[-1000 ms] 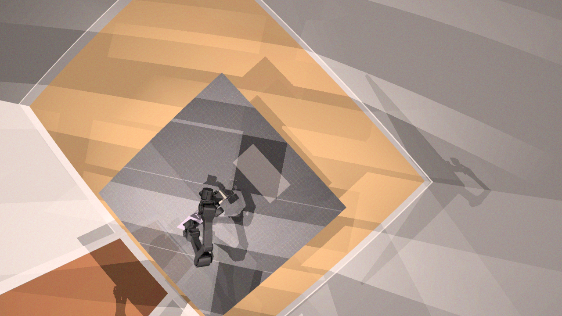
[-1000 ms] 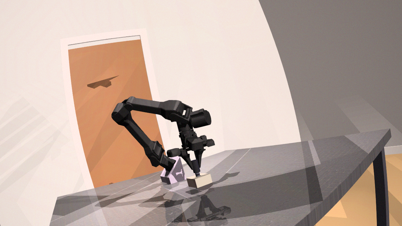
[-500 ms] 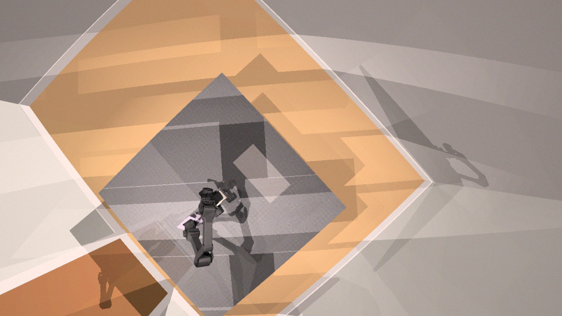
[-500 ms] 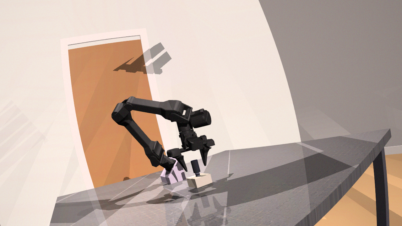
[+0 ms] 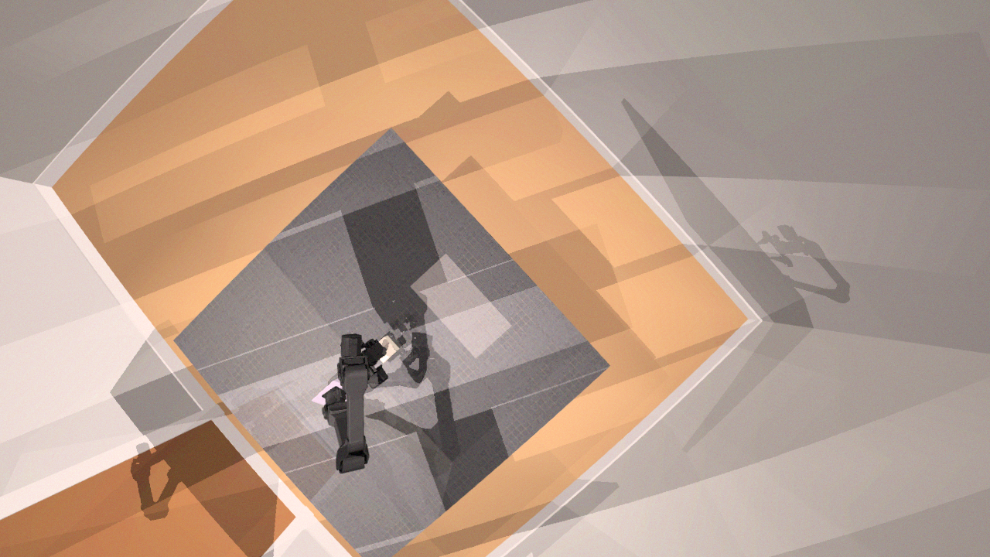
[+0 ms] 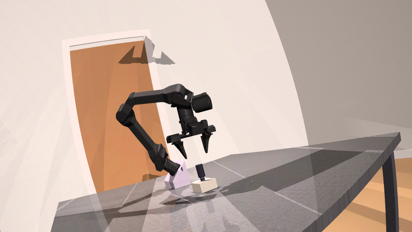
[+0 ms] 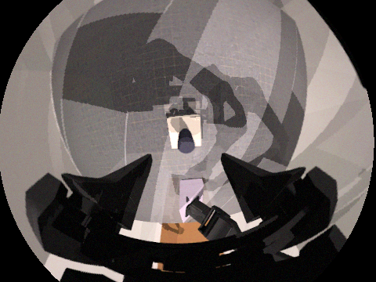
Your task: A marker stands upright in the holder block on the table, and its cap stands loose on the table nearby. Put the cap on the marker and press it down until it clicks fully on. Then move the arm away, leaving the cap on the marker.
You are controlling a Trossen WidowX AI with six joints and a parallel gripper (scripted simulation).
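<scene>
we see a dark grey table (image 6: 288, 178) with thin pale lines across its top, one dark leg (image 6: 390, 184) at its right end. behind the table's left end stands an orange door (image 6: 109, 121) in a pale frame, set in a cream wall (image 6: 230, 72). below the table lies an orange wood floor (image 5: 242, 138). on the table, near its left end, sits a small lilac wedge-shaped block (image 6: 180, 176).

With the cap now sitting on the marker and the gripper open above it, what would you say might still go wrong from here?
1. The open gripper hangs right over the cap; a sideways or downward move could clip it and tilt the marker in the holder block.
2. Whether the cap is fully seated cannot be seen, so it may be only loosely on.
3. The arm's base mount stands close beside the block, leaving little room to swing that way.
</scene>
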